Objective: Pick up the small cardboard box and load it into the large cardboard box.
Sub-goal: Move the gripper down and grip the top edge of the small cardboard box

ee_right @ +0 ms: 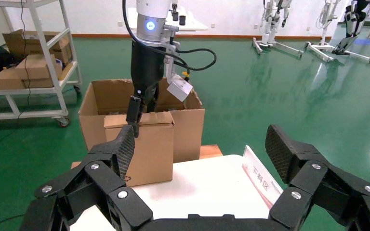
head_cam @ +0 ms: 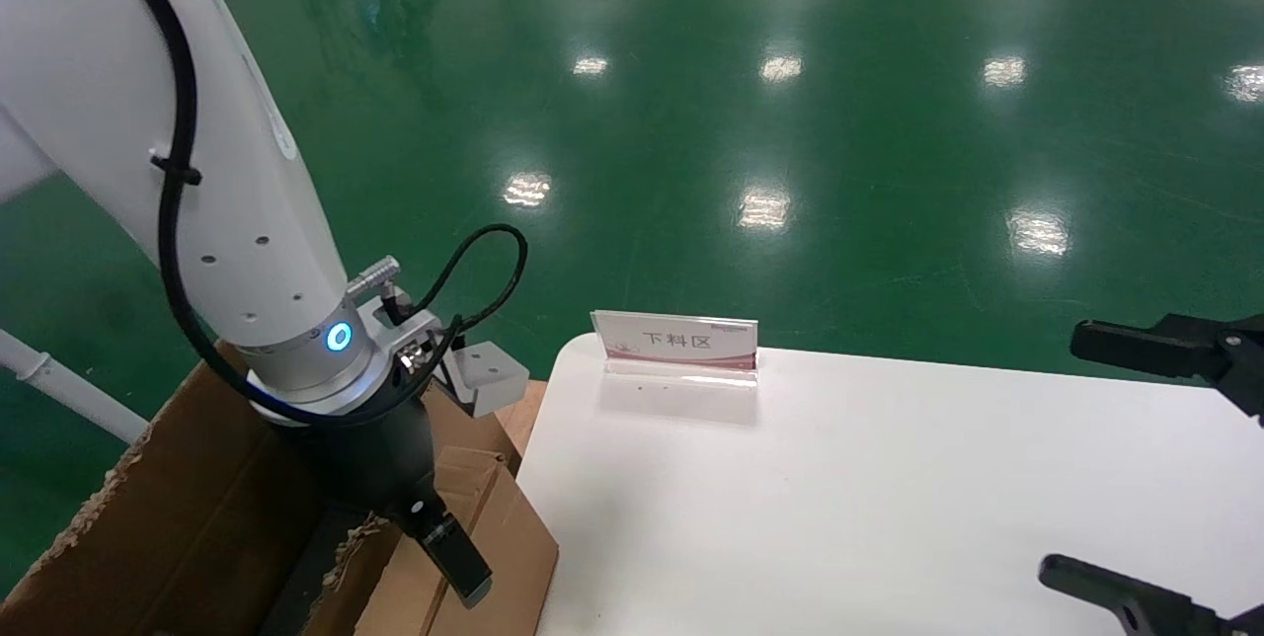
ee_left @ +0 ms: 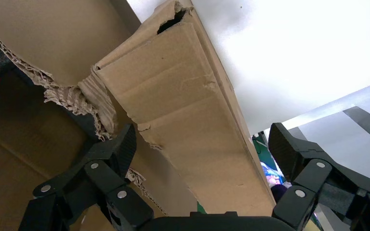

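Observation:
The small cardboard box (head_cam: 494, 527) stands on edge at the white table's left edge, next to the large cardboard box (head_cam: 178, 498). In the right wrist view the small box (ee_right: 147, 149) shows its recycling symbol low on one corner, with the ragged-rimmed large box (ee_right: 188, 125) behind it. My left gripper (head_cam: 459, 567) points down over the small box's top edge. In the left wrist view its jaws (ee_left: 202, 144) are open and stand on either side of the small box (ee_left: 188, 110), beside the large box's torn rim (ee_left: 62, 96). My right gripper (head_cam: 1071, 453) hangs open and empty over the table's right side.
The white table (head_cam: 889, 498) carries a clear sign stand (head_cam: 676, 340) at its far edge. A wooden surface (head_cam: 518, 409) shows between the cartons and the table. A shelf cart (ee_right: 29, 72) with other boxes stands on the green floor behind.

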`<state>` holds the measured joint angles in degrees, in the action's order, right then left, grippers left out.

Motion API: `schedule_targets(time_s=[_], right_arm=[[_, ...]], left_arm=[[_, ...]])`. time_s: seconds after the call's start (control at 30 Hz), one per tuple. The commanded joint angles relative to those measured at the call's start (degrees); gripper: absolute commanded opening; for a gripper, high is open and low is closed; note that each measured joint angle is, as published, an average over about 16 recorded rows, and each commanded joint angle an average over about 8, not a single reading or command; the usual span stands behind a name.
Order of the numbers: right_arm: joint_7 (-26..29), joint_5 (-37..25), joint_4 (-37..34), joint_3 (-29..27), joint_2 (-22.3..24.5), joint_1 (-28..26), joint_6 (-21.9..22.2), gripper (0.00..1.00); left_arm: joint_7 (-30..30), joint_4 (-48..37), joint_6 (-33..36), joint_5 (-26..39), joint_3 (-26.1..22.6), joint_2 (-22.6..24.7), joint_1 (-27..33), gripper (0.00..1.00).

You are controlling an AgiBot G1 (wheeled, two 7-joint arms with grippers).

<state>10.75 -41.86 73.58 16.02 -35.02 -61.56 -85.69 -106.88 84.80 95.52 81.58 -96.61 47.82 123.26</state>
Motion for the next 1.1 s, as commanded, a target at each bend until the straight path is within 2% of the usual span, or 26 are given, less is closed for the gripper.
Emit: schedule_targets(time_s=[0.03,0.77,0.8,1.03,1.07,1.1], right_arm=[[0.0,0.0,0.0,0.0,0.0,0.0,0.0,0.0],[0.0,0.01,-0.01,0.0,0.01,0.01,0.02,0.0],[0.0,0.01,-0.01,0.0,0.01,0.01,0.02,0.05],[0.0,0.01,-0.01,0.0,0.01,0.01,0.02,0.93],[0.0,0.01,-0.01,0.0,0.01,0.01,0.02,1.0],[0.0,0.01,-0.01,0.0,0.01,0.01,0.02,1.0]], left_arm=[[0.04,0.0,-0.05,0.01,0.0,-0.01,-0.07,0.0],[0.12,-0.02,-0.18,0.0,0.0,-0.02,-0.22,0.0],[0.12,-0.02,-0.18,0.0,0.01,-0.02,-0.22,0.0],[0.1,-0.02,-0.16,0.0,0.01,-0.02,-0.21,0.0],[0.1,-0.02,-0.16,0.0,0.01,-0.02,-0.21,0.0],[0.1,-0.02,-0.16,0.0,0.01,-0.02,-0.21,0.0]])
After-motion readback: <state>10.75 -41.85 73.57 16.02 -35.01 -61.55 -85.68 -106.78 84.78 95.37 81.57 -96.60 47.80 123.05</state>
